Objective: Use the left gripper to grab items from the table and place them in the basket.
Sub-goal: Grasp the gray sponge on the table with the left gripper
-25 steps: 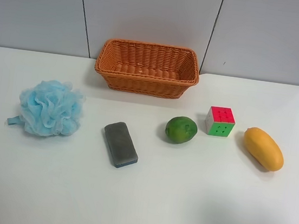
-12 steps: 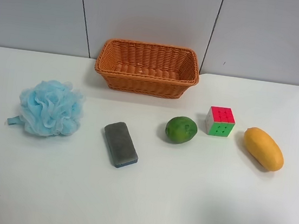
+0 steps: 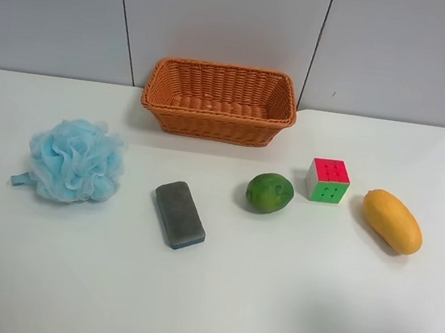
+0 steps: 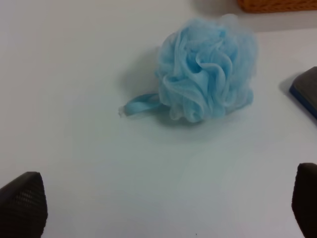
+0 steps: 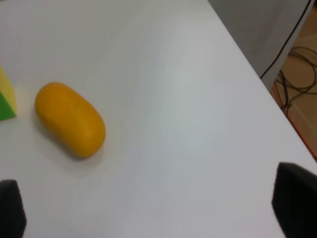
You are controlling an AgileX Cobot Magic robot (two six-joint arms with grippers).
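Only my left arm is shifting since a second ago: both pairs of jaws are hanging wide apart, empty. The fluffy blue mesh pouf (image 4: pixel 208 74) is sitting on the white bench (image 4: pixel 99 173) before my left jaws, with the empty orange woven wicker basket (image 3: pixel 222 67) at its two o'clock in the high view. I'm judging no grab begun.

gray block (image 3: pixel 179 214) apart from pouf (image 3: pixel 75 160), fruit (image 3: pixel 269 192)

You see the white table (image 3: pixel 215 295) carrying the basket (image 3: pixel 216 127), blue pouf (image 3: pixel 74 160), gray block (image 3: pixel 179 214), green fruit (image 3: pixel 269 192), colour cube (image 3: pixel 327 180) and mango (image 3: pixel 392 221).

Pouf (image 3: pixel 74 160), block (image 3: pixel 179 214), fruit (image 3: pixel 269 192) (maybe lime), cube (image 3: pixel 327 180), mango (image 3: pixel 392 221) on table (image 3: pixel 271 302) near basket (image 3: pixel 211 124)
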